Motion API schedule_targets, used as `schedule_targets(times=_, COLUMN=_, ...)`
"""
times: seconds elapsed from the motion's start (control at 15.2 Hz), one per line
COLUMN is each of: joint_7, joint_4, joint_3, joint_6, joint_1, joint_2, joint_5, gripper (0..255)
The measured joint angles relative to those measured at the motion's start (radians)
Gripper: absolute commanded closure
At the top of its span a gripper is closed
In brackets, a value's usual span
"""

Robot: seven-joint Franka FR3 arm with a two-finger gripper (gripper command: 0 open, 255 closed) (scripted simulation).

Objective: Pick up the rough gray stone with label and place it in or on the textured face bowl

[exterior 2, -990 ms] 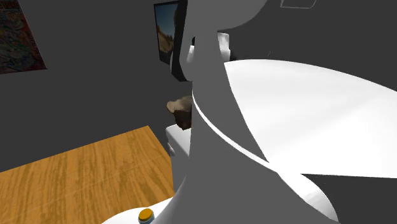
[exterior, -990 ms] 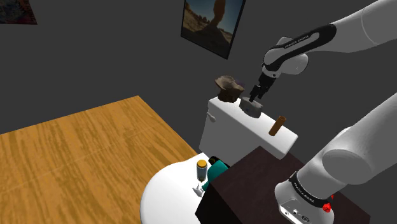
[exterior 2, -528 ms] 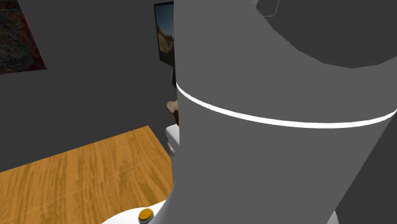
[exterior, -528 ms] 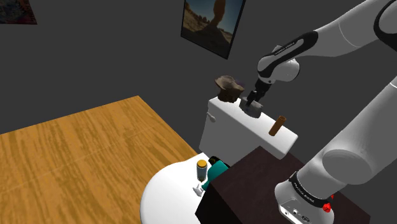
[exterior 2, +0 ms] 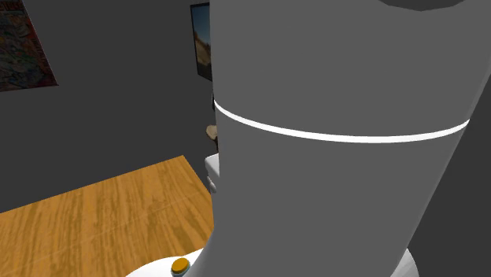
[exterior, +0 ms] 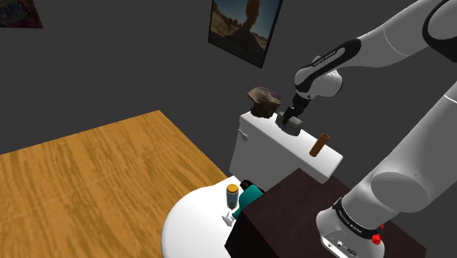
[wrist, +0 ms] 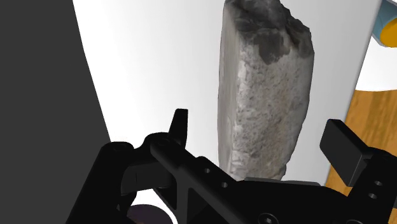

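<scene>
Rough grey stone on white tank lid, unlifted. Black gripper open wide, astride it. Brown craggy bowl also on lid; grasp + transfer pending.

Arm arched high over stand – wrist bent, hand pointing down, fingers spread apart

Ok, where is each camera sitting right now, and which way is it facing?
Shoulder view: beside the stand, looking down over the white tank; arm and claw show.
Second exterior view: close to the arm, looking past it at the wood floor and wall picture.
Wrist view: on the hand, looking along the open claw at the grey stone.
Shared: shoulder and second exterior views both show that floor and picture.
</scene>
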Motion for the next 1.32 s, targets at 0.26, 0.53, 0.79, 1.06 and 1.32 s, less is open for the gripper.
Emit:
schedule_targets(times=0.26, joint_7=0.0, joint_4=0.001, joint_3=0.0, joint_6=0.001, joint_1=0.0, joint_2=-0.001, joint_5=0.0, gripper=255)
schedule_targets(times=0.53, joint_7=0.0, joint_4=0.001, joint_3=-0.001, joint_6=0.001, joint_1=0.0, joint_2=-0.001, joint_5=-0.001, gripper=255)
schedule_targets(times=0.79, joint_7=0.005, joint_4=0.001, joint_3=-0.001, joint_6=-0.006, joint_1=0.0, joint_2=-0.007, joint_5=-0.007, gripper=255)
schedule_targets(times=1.06, joint_7=0.031, joint_4=0.009, joint_3=-0.006, joint_6=-0.051, joint_1=0.0, joint_2=-0.048, joint_5=-0.042, gripper=255)
schedule_targets(times=1.32, joint_7=0.061, joint_4=0.019, joint_3=-0.007, joint_6=-0.103, joint_1=0.0, joint_2=-0.096, joint_5=-0.08, gripper=255)
